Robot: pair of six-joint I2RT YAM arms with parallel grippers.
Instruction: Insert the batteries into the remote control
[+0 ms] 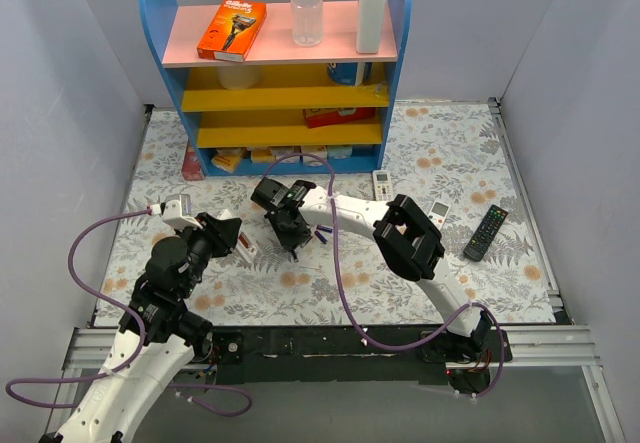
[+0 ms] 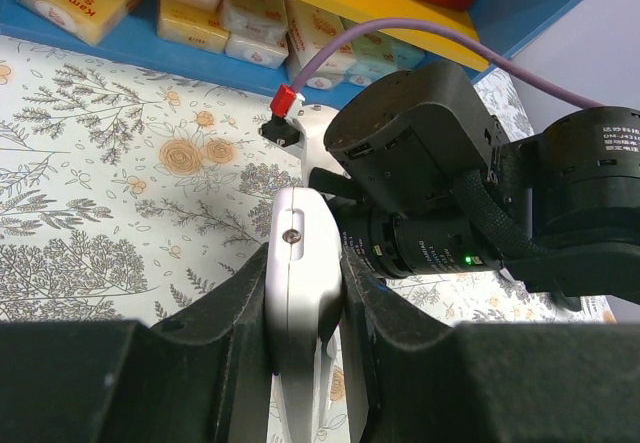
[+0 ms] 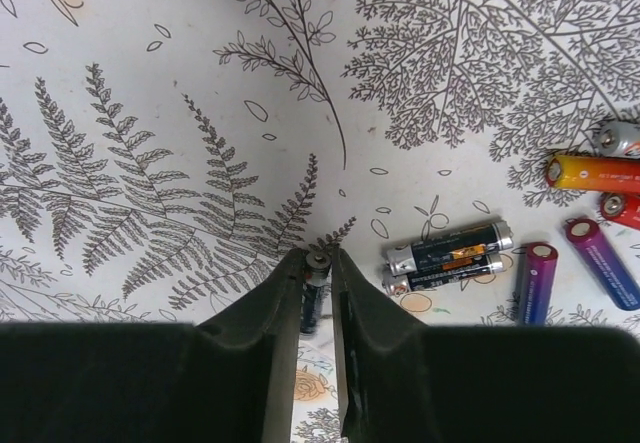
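Note:
My left gripper is shut on the white remote control and holds it on edge above the mat. In the left wrist view the remote is clamped between both fingers. My right gripper sits just right of the remote, pointing down at the mat. In the right wrist view it is shut on one dark battery. Several loose batteries lie to its right: two dark ones, a purple one, a blue one and an orange one.
Two short white remotes and a black remote lie on the mat to the right. A blue shelf with boxes, bottles and packs of soap stands at the back. The right arm's wrist is close in front of the left gripper.

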